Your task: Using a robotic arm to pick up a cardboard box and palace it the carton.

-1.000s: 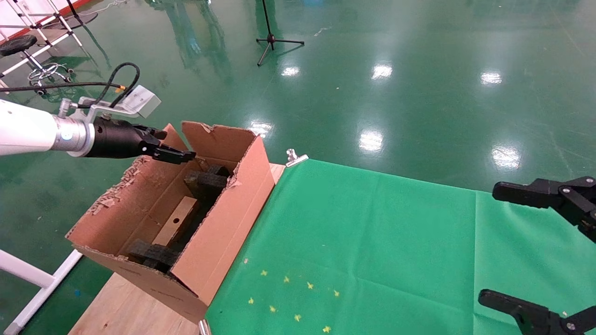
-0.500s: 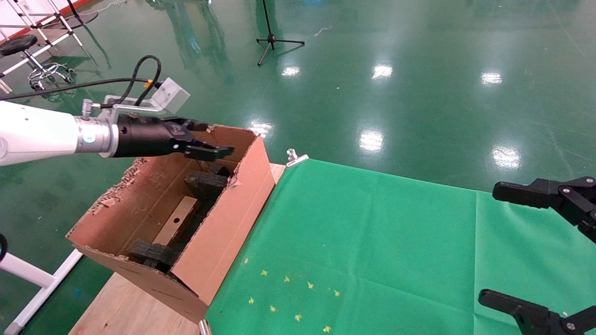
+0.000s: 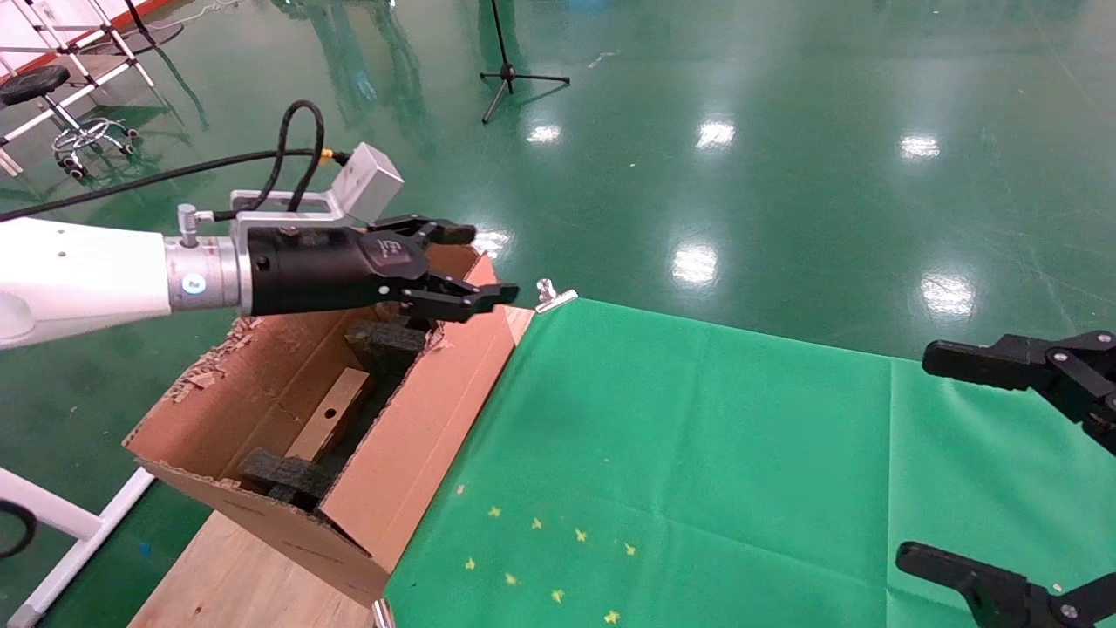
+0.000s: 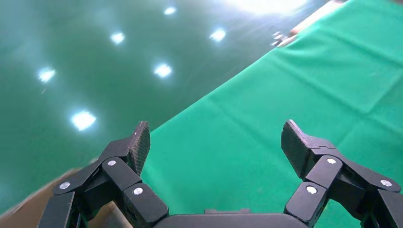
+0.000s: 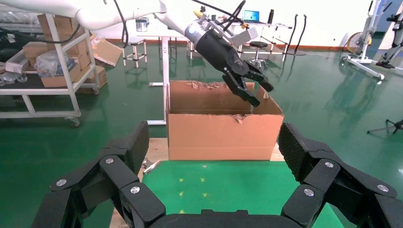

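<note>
The carton [image 3: 349, 419] sits at the table's [image 3: 697, 453] left edge, long axis running from 7 to 1 o'clock, black foam blocks [image 3: 384, 344] inside. The left gripper [image 3: 466, 266] hovers over its far end, fingers spread wide, empty. The right gripper [image 3: 994, 462], at 3 o'clock, gapes empty.

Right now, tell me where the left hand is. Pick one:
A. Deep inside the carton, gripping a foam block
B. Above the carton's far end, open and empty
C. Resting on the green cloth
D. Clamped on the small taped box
B: the left hand hangs above the far end of the carton, fingers spread with nothing between them.
</note>
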{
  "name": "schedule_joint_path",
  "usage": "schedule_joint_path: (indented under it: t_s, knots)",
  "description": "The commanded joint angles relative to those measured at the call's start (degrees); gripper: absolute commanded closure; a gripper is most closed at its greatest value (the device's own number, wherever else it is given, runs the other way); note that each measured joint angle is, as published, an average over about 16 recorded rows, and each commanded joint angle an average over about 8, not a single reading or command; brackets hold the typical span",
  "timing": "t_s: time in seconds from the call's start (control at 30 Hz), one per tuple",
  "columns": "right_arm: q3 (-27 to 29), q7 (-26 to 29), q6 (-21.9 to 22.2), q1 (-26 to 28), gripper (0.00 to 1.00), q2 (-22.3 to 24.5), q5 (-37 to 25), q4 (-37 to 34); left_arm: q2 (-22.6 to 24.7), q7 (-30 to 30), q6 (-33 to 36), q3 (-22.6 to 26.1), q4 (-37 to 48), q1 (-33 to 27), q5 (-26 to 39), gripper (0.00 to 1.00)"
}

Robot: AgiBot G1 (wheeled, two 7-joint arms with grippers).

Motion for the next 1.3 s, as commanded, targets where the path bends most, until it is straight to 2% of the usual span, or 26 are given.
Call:
schedule_joint_path:
  t_s: [0.03, 0.87, 1.1, 1.3]
  knots:
    - [0.00, 0.00, 0.00, 0.00, 0.00, 0.00, 0.00, 0.00, -0.30, 0.22, 0.86, -0.93, -2.37, 1.66, -2.16, 0.00]
    - [-0.02, -0.01, 0.01, 0.01, 0.00, 0.01, 0.02, 0.00, -3.73, 2.75, 10.72, -11.60, -29.51, 20.67, -26.85, 0.00]
    - [-0.02, -0.02, 0.02, -0.01, 0.00, 0.01, 0.02, -0.01, -4.24, 3.10, 12.29, -13.25, -33.80, 23.62, -30.74, 0.00]
    - [-0.02, -0.02, 0.03, -0.01, 0.00, 0.02, 0.03, -0.02, -4.37, 3.15, 12.58, -13.58, -34.45, 24.16, -31.47, 0.00]
